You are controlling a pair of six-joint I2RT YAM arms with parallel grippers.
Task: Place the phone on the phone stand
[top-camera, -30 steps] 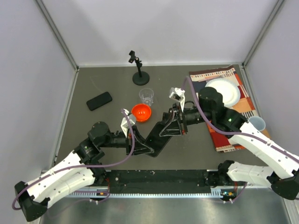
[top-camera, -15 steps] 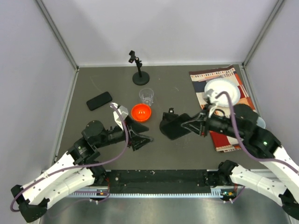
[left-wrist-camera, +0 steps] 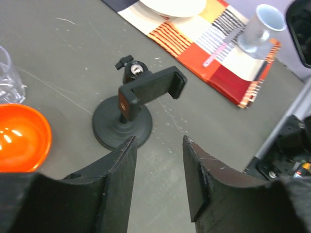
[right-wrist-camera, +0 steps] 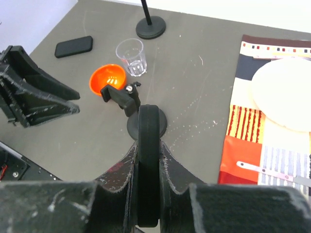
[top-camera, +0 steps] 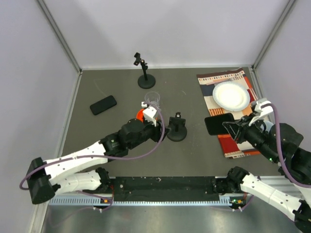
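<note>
While the phone (top-camera: pixel 219 124) is pinched in the right tool (top-camera: pixel 233 128) for carrying to the stand (top-camera: pixel 176 132), the left tool (left-wrist-camera: pixel 158 145) is held spread nearby.

We're looking at a lab robot cell: grey table (top-camera: pixel 194 155) boxed in by plain white panels (top-camera: pixel 170 29) on metal posts (top-camera: pixel 59 34), arms (top-camera: pixel 82 158) bolted to a rail (top-camera: pixel 170 187), staged props like placemat (top-camera: pixel 218 78) and plate (top-camera: pixel 231 95).

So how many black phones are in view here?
2. One black rectangular phone lies flat at the table's left; the second phone is clamped in the right gripper near the striped placemat.
</note>
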